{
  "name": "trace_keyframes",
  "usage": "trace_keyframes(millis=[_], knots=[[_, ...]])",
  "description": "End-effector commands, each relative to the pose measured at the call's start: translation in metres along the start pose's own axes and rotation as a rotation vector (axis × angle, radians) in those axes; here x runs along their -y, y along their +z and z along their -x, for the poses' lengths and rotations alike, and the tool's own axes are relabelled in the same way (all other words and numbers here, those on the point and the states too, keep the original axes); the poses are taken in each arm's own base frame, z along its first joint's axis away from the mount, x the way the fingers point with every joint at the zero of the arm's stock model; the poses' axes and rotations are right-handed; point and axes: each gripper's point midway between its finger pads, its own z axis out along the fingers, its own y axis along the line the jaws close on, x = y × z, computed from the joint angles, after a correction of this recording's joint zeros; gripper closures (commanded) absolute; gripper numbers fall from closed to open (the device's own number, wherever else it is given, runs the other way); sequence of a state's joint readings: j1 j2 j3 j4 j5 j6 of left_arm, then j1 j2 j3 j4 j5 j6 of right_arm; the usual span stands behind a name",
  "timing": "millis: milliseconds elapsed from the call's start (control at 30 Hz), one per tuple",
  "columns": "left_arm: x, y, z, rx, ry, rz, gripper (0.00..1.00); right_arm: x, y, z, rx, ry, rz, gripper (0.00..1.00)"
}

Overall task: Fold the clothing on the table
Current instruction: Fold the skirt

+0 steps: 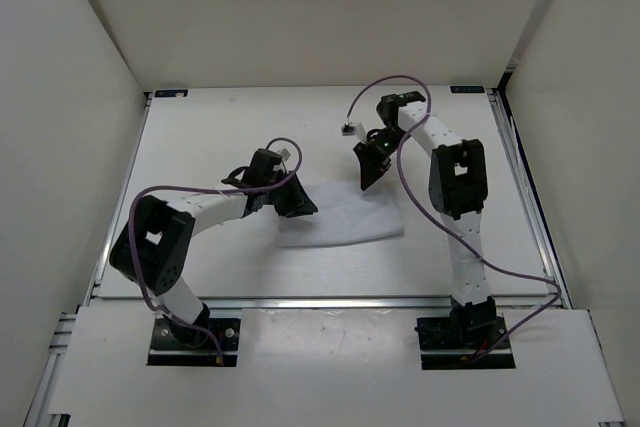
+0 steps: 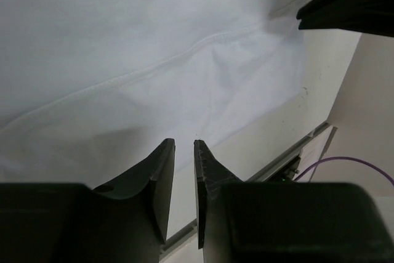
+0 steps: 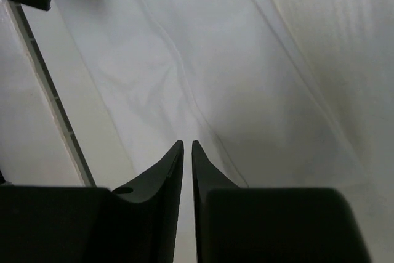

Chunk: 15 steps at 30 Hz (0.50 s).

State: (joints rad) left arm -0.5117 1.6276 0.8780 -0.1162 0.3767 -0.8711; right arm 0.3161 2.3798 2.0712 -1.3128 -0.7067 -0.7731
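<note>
Overhead: the clothing (image 1: 345, 222) flat on the counter (image 1: 200, 147), a wide white patch a little nearer the arm bases than mid-counter, lying between the two arms. Left gripper (image 1: 297, 204) hovering above its left part, right gripper (image 1: 368, 172) down at its far-right corner. No telling the jaws' gap from up here, as both heads read only as dark wedges against the cloth. Purple cable (image 1: 400, 162) looped along the right arm, metal rail (image 1: 525, 207) along the counter's right edge.

Left wrist: gives what the overhead hides. Jaws drawn close with a narrow slot left between the fingertips (image 2: 167, 152), neither wide apart nor pressed together. Fabric filling most of the picture beyond them, with a raised seam running slantwise across it. Bare counter to the right of the cloth edge, and a dark finger of the other gripper in the top-right corner. No cloth sits inside the slot.

Right wrist: jaws all but together, only a hairline slit between the fingertips (image 3: 175, 155), tips at the fabric where a crease runs up to them. Strip of bare counter and the rail on the left. Cannot tell whether any cloth is pinched.
</note>
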Motion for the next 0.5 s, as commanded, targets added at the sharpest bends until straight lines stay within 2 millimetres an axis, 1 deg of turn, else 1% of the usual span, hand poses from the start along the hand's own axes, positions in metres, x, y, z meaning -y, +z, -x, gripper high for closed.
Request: trace_keyframes(millis=[0,33,100,133,167,200,267,300,333,367,400,433,467], knots=[[-0.007,-0.001,0.004,-0.007,0.044,0.027,0.71,-0.011,-0.007,-0.010,-0.021,0.003,0.005,0.85],[-0.011,0.001,0.001,-0.020,0.039,0.037,0.72,-0.011,-0.006,-0.013,-0.030,0.009,0.001,0.86],[-0.017,0.004,-0.002,-0.039,0.034,0.052,0.79,-0.010,0.000,-0.027,-0.067,0.034,0.012,0.85],[-0.019,0.006,-0.004,-0.051,0.025,0.066,0.81,-0.010,-0.001,-0.028,-0.069,0.027,0.009,0.87],[-0.021,0.010,-0.011,-0.071,0.036,0.079,0.85,-0.005,-0.001,-0.033,-0.084,0.039,0.001,0.88],[-0.026,0.010,-0.015,-0.090,0.038,0.098,0.92,-0.004,0.003,-0.037,-0.096,0.050,0.004,0.91],[-0.020,0.015,-0.019,-0.122,0.075,0.122,1.00,0.000,0.003,-0.039,-0.112,0.062,-0.008,0.96],[-0.020,0.016,-0.021,-0.140,0.092,0.150,1.00,0.003,0.007,-0.040,-0.129,0.069,-0.018,1.00],[-0.032,0.016,-0.027,-0.175,0.105,0.198,1.00,0.008,0.008,-0.041,-0.143,0.084,-0.032,1.00],[-0.034,0.017,-0.029,-0.195,0.111,0.224,1.00,0.007,0.011,-0.040,-0.150,0.088,-0.031,1.00],[-0.032,0.018,-0.026,-0.197,0.139,0.230,1.00,0.013,0.010,-0.038,-0.150,0.091,-0.047,1.00],[-0.038,0.017,-0.033,-0.236,0.139,0.256,1.00,0.016,0.013,-0.036,-0.163,0.106,-0.069,1.00],[-0.041,0.019,-0.032,-0.246,0.145,0.274,1.00,0.019,0.016,-0.037,-0.176,0.107,-0.078,1.00]])
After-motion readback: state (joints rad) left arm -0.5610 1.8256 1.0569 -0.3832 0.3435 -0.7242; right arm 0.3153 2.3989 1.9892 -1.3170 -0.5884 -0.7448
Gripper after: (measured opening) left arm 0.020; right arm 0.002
